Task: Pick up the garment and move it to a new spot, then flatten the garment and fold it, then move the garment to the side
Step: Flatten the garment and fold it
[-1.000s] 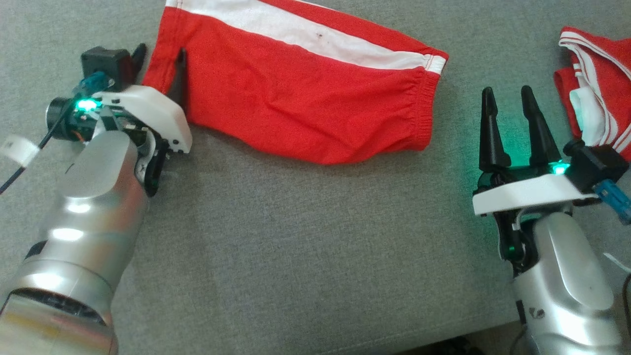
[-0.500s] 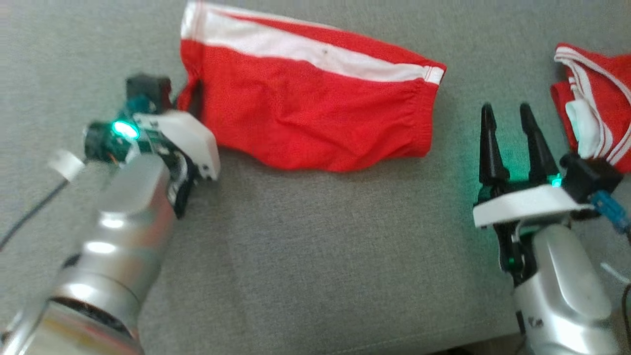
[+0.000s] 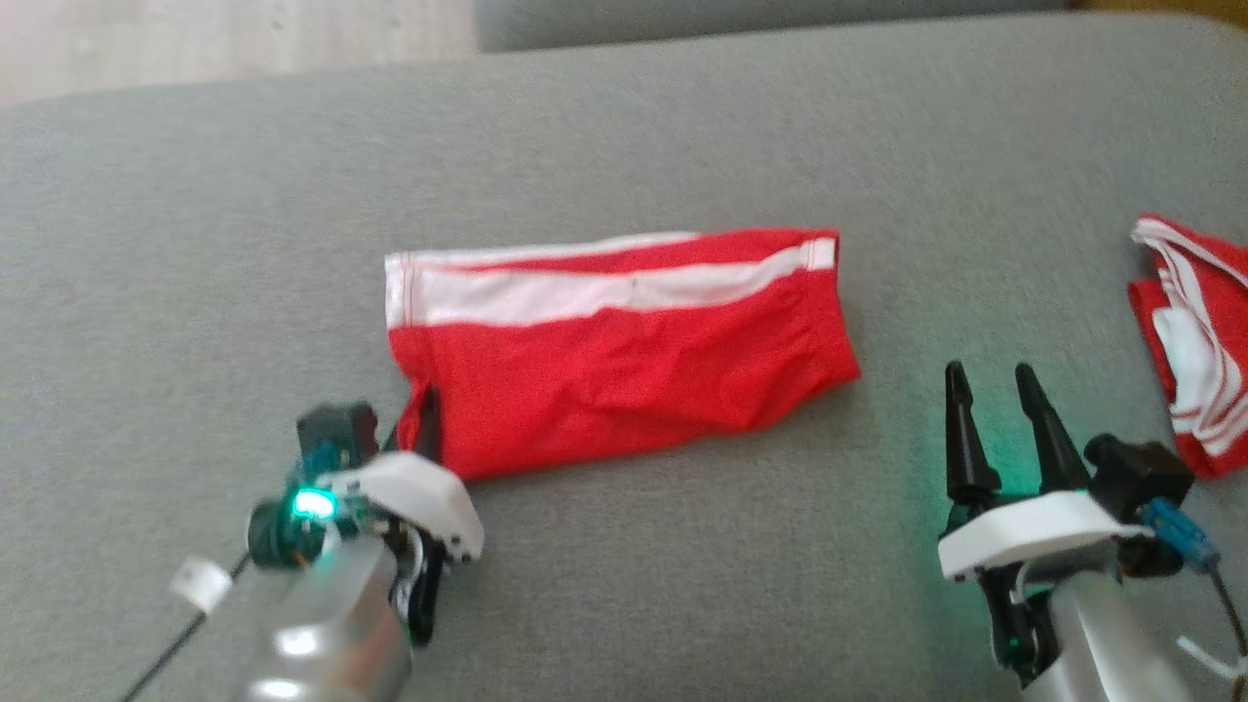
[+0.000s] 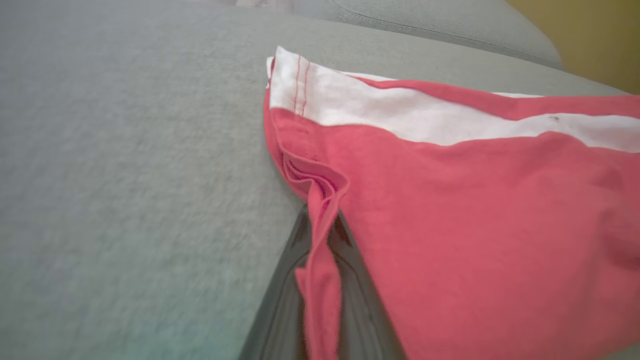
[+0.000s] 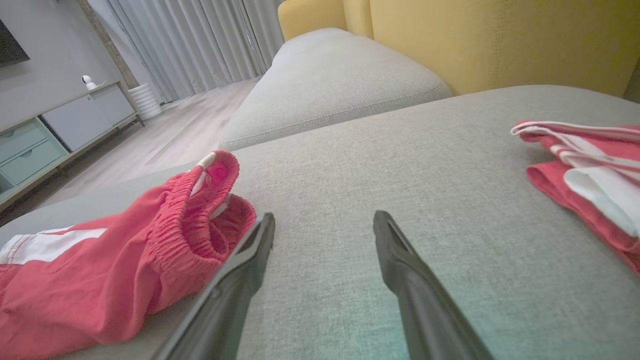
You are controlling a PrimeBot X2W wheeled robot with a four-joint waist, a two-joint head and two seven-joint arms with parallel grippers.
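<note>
The garment is a folded pair of red shorts with a white side stripe, lying on the grey cushion near the middle of the head view. My left gripper is shut on the garment's near left corner. In the left wrist view a fold of the garment is pinched between the dark fingers. My right gripper stands open on the right, a little past the garment's elastic waistband end, holding nothing.
A second red and white garment lies bunched at the right edge of the cushion, also seen as red cloth in the right wrist view. Yellow sofa backrest, another grey cushion, wooden floor beyond.
My left gripper has shut on the garment's left corner and pulled it nearer to me and to the right. The head camera has tilted up. The right gripper stays open.
</note>
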